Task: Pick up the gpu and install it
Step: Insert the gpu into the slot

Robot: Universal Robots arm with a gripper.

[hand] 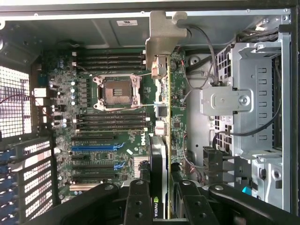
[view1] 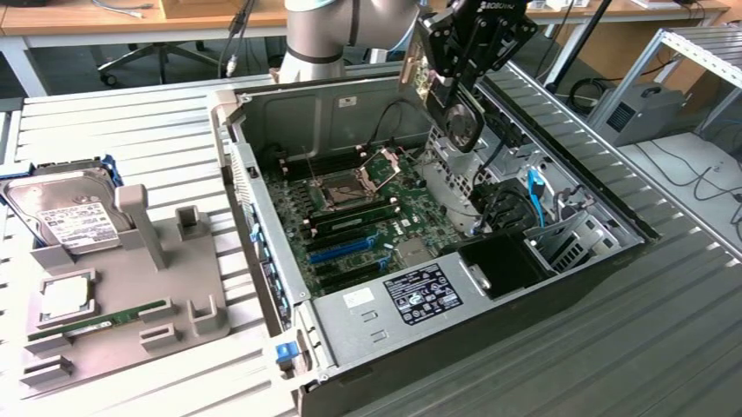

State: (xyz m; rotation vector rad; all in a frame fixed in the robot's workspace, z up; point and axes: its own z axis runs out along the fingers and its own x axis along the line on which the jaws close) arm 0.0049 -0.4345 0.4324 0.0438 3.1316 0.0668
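1. Black metal formed the two-fingered gripper (view1: 453, 82) on the grey robot arm (view1: 315, 35), which hung over the far end of the open black computer case (view1: 487, 347) in the exterior view.
2. The gripper's fingers (hand: 136, 201) were clamped on the gpu (view1: 461, 122), a thin, flat, dark rectangular card with a round fan on one face. One finger pressed against each side of it.
3. The gpu hung on edge in the air, above the green motherboard (view1: 347, 217) and toward the exterior view's right of the open silver processor socket (view1: 347, 184). It sat in no slot.
4. In the wrist view the gripper (hand: 161, 190) looked down along the gpu (hand: 158, 159), which showed edge-on. Its grey metal bracket (hand: 161, 37) was at the far end, near the case's rear wall.
5. Long blue expansion slots (view1: 342, 248) lay on the motherboard nearer the case's front, apart from the card.
6. On the exterior view's left, a grey moulded holder (view1: 174, 287) rested on the ribbed metal table (view1: 649, 347) beside the case.
7. That holder carried a boxy silver hard drive (view1: 76, 213) with a white label, a slim green RAM stick (view1: 99, 320) and a square silver chip (view1: 68, 295).
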